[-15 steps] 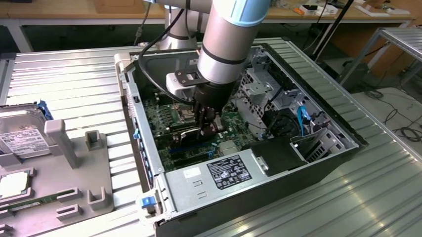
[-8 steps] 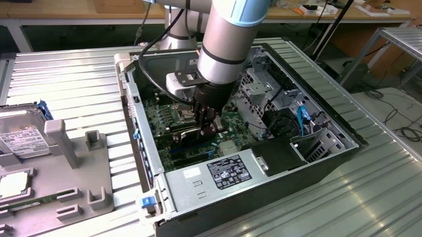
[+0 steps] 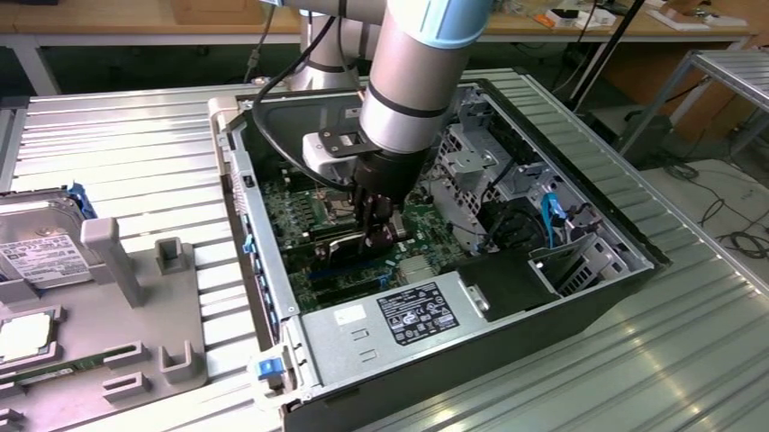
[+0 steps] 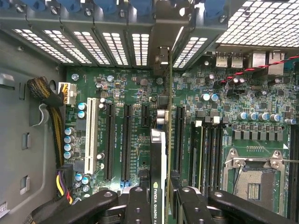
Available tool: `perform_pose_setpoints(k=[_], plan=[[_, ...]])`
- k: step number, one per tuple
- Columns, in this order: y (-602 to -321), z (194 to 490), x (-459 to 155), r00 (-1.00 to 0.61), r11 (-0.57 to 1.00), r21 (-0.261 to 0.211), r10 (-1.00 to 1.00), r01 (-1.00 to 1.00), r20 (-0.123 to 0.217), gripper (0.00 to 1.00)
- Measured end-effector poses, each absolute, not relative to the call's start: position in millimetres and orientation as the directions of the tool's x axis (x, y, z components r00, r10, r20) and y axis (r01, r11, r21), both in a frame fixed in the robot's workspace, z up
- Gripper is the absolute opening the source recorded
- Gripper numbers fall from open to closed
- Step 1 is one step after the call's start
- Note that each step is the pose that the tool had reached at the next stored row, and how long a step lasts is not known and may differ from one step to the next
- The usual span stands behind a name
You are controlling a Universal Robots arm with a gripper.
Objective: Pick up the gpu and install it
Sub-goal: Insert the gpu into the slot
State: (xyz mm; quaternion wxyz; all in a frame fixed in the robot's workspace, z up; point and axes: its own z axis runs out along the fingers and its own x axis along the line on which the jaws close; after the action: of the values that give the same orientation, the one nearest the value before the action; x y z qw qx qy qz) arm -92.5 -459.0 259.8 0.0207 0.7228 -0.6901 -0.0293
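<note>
I've got the claw clamped on the gpu, card edge-on (long axis along the slots) just over the motherboard near the case's slotted rear wall.

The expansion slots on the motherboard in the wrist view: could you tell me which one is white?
Only one: the white slot, the outermost of the row, next to the blue capacitors and farthest from the gpu. The other long slots are black.

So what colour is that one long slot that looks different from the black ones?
White: the long slot on the green motherboard, clearest in the wrist view.
</note>
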Motion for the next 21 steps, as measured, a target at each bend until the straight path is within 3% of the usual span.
perform_pose_setpoints(k=[21], plan=[[-459.0, 257.6, -84.0, 0.028, -0.029, 0.071, -1.0, -0.997, -0.01, 0.27]])
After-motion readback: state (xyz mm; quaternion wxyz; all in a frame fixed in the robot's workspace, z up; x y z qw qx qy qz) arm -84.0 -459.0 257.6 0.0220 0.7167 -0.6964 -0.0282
